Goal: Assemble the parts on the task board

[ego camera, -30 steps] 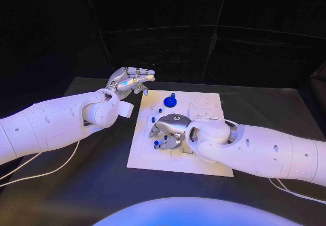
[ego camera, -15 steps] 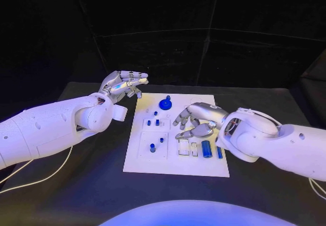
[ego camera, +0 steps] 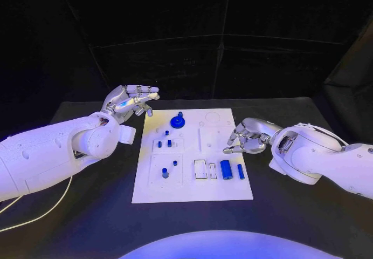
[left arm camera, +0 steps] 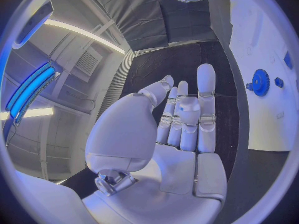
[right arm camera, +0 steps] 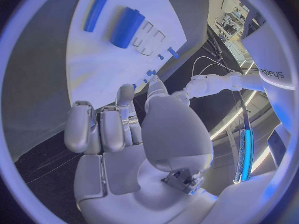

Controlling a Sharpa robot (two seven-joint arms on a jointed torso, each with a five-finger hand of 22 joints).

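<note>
The white task board (ego camera: 193, 189) lies in the middle of the black table. A blue gear (ego camera: 178, 122) stands near its far edge. A thick blue cylinder (ego camera: 226, 169) and a thin blue rod (ego camera: 240, 171) lie on its right side. Small blue pegs (ego camera: 160, 144) stand in its left half. My left hand (ego camera: 130, 99) hovers off the board's far left corner, fingers apart, holding nothing. My right hand (ego camera: 249, 137) hangs at the board's right edge, fingers loosely bent and empty. The right wrist view shows the cylinder (right arm camera: 127, 27) and rod (right arm camera: 96, 12) beyond that hand (right arm camera: 124, 129).
Black table (ego camera: 311, 216) surrounds the board on every side, with dark curtain behind it. A white cable (ego camera: 47, 208) trails under my left arm. In the left wrist view the gear (left arm camera: 259, 79) and board (left arm camera: 268, 45) lie beside my left hand (left arm camera: 181, 119).
My right hand has pulled back from over the board's middle to its right edge, uncovering the cylinder and rod. The left hand has stayed near the far left corner.
</note>
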